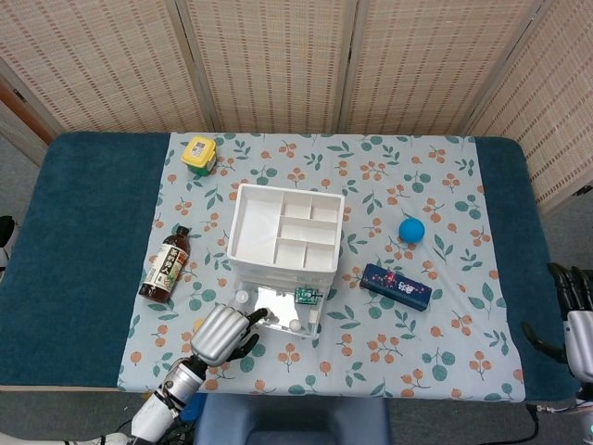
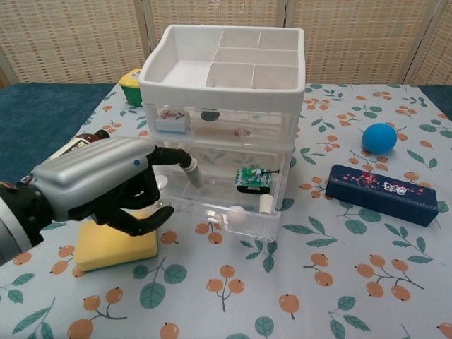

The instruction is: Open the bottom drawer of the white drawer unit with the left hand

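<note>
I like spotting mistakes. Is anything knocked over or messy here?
The brown bottle lies on its side left of the white drawer unit instead of standing. Nothing has spilled; the bottom drawer is simply pulled out.

right hand [image 1: 578,320] — cut off — frame edge
</note>
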You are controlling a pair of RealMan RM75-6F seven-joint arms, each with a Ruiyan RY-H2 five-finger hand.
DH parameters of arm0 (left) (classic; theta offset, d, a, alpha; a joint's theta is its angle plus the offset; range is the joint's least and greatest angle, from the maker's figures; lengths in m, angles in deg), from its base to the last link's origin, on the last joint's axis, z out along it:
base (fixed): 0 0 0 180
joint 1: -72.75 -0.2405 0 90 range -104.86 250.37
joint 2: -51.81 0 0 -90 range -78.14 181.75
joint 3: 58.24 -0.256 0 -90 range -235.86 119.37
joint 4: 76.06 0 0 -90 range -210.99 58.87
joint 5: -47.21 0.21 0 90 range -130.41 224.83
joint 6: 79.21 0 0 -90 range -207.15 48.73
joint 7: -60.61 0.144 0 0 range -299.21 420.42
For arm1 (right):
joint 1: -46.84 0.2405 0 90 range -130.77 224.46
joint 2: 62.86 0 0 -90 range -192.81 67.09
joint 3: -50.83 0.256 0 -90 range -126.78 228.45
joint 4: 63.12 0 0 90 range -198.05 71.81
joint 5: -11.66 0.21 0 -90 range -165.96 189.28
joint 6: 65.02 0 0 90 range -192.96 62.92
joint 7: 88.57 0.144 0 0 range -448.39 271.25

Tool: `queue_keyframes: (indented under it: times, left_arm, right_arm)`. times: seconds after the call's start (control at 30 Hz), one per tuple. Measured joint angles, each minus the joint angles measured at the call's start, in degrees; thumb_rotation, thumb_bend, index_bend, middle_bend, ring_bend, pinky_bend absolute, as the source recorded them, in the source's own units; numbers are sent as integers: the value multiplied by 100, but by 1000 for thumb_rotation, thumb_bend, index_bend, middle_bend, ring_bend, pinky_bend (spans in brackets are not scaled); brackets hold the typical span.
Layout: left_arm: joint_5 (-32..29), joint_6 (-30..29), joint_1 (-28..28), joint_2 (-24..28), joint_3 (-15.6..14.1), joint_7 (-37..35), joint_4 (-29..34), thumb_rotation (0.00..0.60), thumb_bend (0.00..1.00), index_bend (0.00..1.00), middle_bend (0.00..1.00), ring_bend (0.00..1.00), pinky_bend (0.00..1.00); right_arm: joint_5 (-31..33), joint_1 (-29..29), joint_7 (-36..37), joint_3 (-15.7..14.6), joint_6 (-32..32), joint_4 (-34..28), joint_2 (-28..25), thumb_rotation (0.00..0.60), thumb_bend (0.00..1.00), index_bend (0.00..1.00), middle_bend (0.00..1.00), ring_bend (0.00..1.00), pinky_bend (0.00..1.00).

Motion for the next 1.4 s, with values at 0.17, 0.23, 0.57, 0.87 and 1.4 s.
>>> queue_keyframes:
  times: [0.17, 0.23, 0.57, 0.87, 1.4]
  left_arm:
    - [333, -32, 74, 180, 65, -256, -72, 600, 445, 375, 984, 1000, 1000]
    - [571, -52, 143, 293, 105, -414, -162, 600, 444, 394, 981, 1000, 1000]
    - [1716, -272, 651, 649, 365, -1233, -1119, 600, 425, 424, 971, 1000, 1000]
    - [2551, -471, 1202, 587, 381, -1731, -2295, 600, 316, 455, 964, 995, 1000]
    - [3992, -968, 2388, 73, -67, -2124, -4223, 600, 262, 486, 964, 995, 1000]
  right_arm:
    - [-66, 17, -54, 30, 53, -76, -101, 600, 262, 0, 81, 49, 116]
    - [-103, 25, -74, 42, 81, -123, -157, 600, 262, 0, 81, 49, 116]
    - [-182, 63, -204, 51, 101, -288, -250, 600, 262, 0, 81, 49, 116]
    - [-208, 19, -330, 25, 179, -414, -317, 600, 262, 0, 81, 49, 115]
    - [-156, 0, -381, -1, 156, -456, -306, 600, 263, 0, 81, 49, 115]
